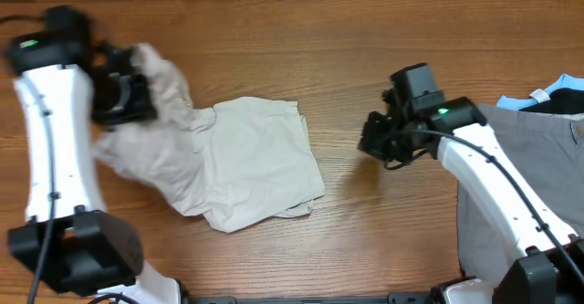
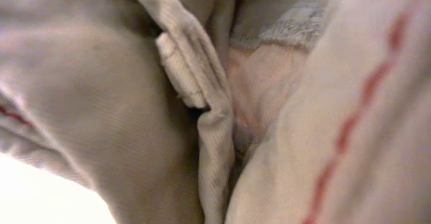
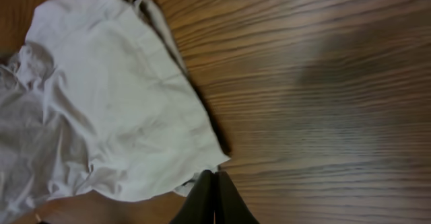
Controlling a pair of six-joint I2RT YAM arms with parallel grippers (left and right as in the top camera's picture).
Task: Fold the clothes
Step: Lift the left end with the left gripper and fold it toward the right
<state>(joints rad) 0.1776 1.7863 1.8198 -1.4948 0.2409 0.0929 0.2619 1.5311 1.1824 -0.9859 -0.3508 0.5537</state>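
One beige shorts (image 1: 246,162), one grey garment (image 1: 538,149)

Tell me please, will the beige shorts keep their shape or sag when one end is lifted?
Probably sag: the shorts bunch and wrinkle at the left gripper. Likely light, as the cloth looks thin. Pushed, the creased edges would probably crumple.

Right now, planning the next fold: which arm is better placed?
Likely left. The left gripper grips the shorts at their raised end; the right gripper is shut over bare table, apart from them.
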